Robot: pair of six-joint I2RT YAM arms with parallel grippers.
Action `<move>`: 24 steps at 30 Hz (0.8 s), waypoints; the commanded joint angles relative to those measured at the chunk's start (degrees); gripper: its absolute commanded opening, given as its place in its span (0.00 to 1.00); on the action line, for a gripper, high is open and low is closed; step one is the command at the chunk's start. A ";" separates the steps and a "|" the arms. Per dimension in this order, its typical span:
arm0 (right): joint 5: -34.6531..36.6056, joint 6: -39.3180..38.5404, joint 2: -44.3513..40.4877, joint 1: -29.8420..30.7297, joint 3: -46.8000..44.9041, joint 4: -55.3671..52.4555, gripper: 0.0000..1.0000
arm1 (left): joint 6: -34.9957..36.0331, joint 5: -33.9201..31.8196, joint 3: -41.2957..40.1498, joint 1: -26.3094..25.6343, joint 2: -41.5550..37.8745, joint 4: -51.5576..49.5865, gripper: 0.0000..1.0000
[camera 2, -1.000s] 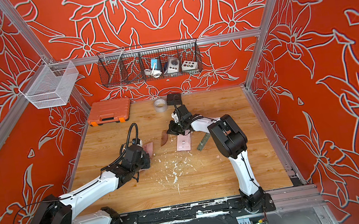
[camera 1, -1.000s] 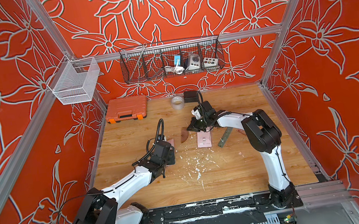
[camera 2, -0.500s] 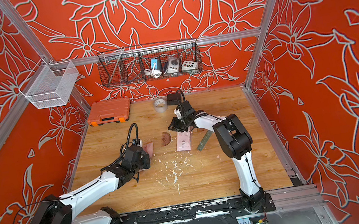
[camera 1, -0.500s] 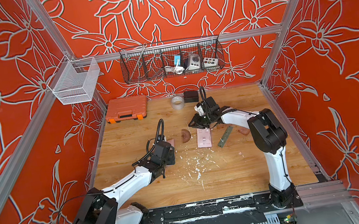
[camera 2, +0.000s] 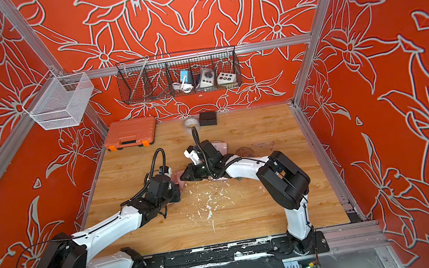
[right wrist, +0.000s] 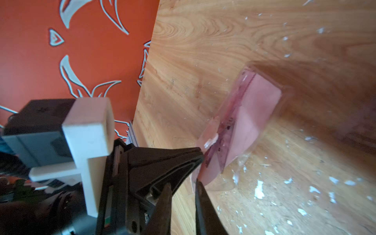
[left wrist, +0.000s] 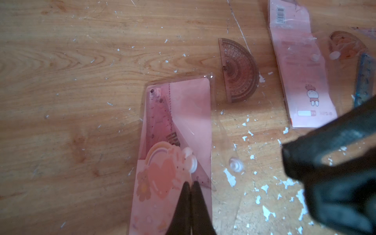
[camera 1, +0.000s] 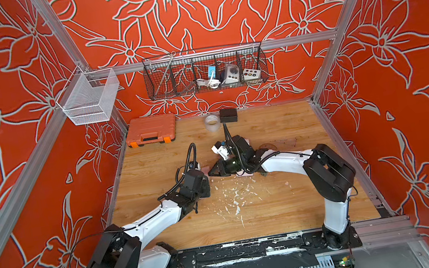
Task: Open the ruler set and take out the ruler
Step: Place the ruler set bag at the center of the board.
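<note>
The ruler set (left wrist: 191, 114) is a flat pink pouch lying on the wooden table, with a clear pink ruler (left wrist: 155, 116) and a set square still inside it. My left gripper (left wrist: 190, 184) is shut, its tips resting on the pouch's printed end. My right gripper (right wrist: 182, 183) is slightly open with nothing between its fingers, right beside the left one at the pouch's clear edge (right wrist: 230, 183). In both top views the two grippers meet over the pouch (camera 1: 203, 169) (camera 2: 177, 178), which they mostly hide. The right gripper (camera 1: 210, 173) points toward the left arm.
A brown protractor (left wrist: 238, 71) lies loose next to the pouch. A second pink pouch (left wrist: 299, 67), another protractor (left wrist: 345, 44) and a bluish ruler (left wrist: 366, 79) lie further off. An orange case (camera 1: 151, 130), tape roll (camera 1: 213, 123) and black box (camera 1: 228, 115) line the back edge. White flakes (camera 1: 234, 195) litter the table.
My right gripper let go of the brown protractor, opened, and swung across to the pouch under the left gripper. The left arm stayed still.
</note>
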 commanded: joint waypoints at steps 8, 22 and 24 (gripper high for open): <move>4.06 0.17 8.25 0.81 4.18 -2.10 0.20 | 1.08 0.65 -2.27 0.07 -4.78 3.78 0.00; 2.57 -0.92 11.18 0.88 3.55 -1.70 0.23 | 0.71 1.87 -4.31 0.07 -5.17 6.98 0.00; 2.33 -1.15 12.21 0.88 4.26 -1.97 0.23 | 0.82 1.89 -4.55 0.07 -5.42 7.53 0.00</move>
